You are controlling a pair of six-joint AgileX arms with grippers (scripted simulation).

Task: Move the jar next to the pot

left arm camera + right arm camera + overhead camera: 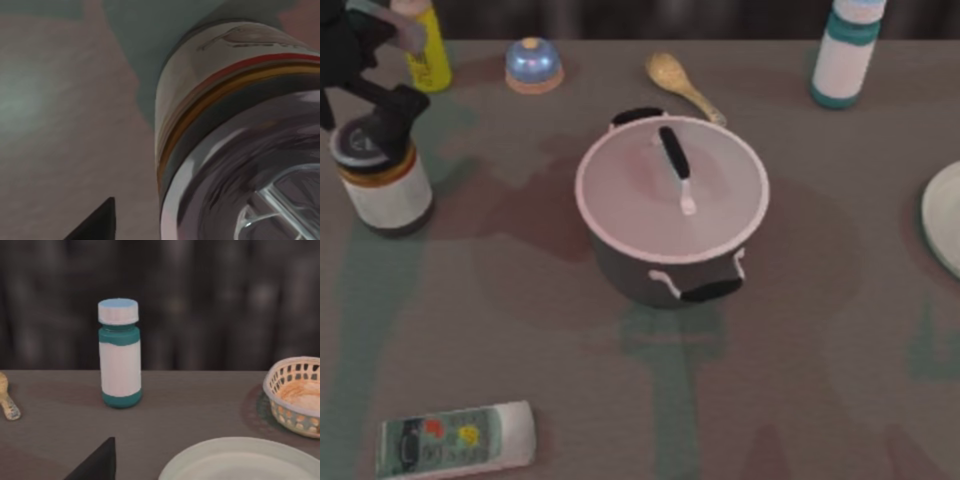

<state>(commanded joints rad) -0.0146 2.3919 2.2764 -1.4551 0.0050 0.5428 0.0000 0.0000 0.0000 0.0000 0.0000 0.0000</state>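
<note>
The jar (386, 180), short with a white label, an orange band and a dark logo lid, stands at the table's left edge. My left gripper (380, 125) hangs open right over its lid. In the left wrist view the jar (225, 100) fills the right half of the picture, and one dark fingertip (102, 220) shows beside it with a gap between; the other finger is hidden. The pot (670, 205), dark grey with a pale lid and black handles, sits mid-table, well to the jar's right. My right gripper is out of the top view; one fingertip (102, 460) shows, well off centre, over the table.
A yellow bottle (428, 45), a blue bell (533, 65) and a wooden spoon (682, 85) lie along the back. A white-and-teal bottle (845, 50) stands back right, a white plate (945, 215) at the right edge, a remote (455, 438) front left, a basket (295, 395) far right.
</note>
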